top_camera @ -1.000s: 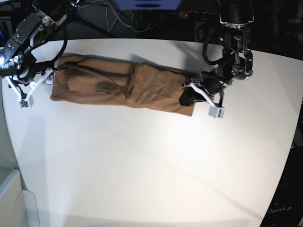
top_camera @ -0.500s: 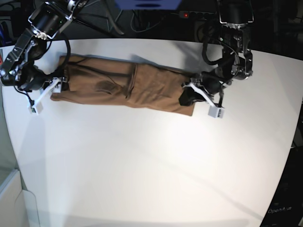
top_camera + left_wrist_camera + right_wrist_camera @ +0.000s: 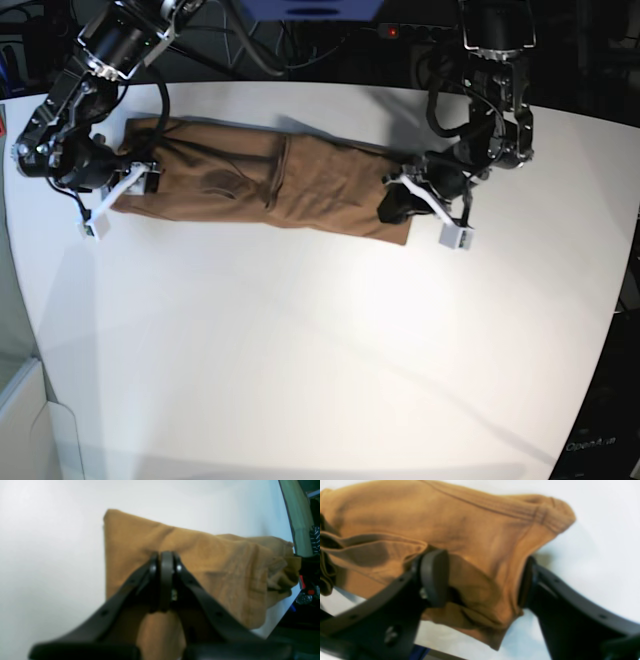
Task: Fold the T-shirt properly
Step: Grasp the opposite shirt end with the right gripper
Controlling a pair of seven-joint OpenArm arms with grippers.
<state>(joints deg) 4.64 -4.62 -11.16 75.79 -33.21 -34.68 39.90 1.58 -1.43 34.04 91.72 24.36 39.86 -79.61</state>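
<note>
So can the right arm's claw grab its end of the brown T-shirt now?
Probably yes. The right gripper already has its open jaws on either side of a bunched bit of the T-shirt, with nothing between them but cloth.

A white table point(image 3: 300, 350) carries the long-folded T-shirt point(image 3: 270, 180).

The left gripper point(image 3: 166, 562) was clamped tight at one end of the T-shirt point(image 3: 270, 180), its black fingers pressed together over the cloth, the arm reaching down from the table's far edge. The right gripper point(image 3: 480, 580) stood at the other end with its jaws apart, a bunch of fabric between the pads point(image 3: 435, 577)
</note>
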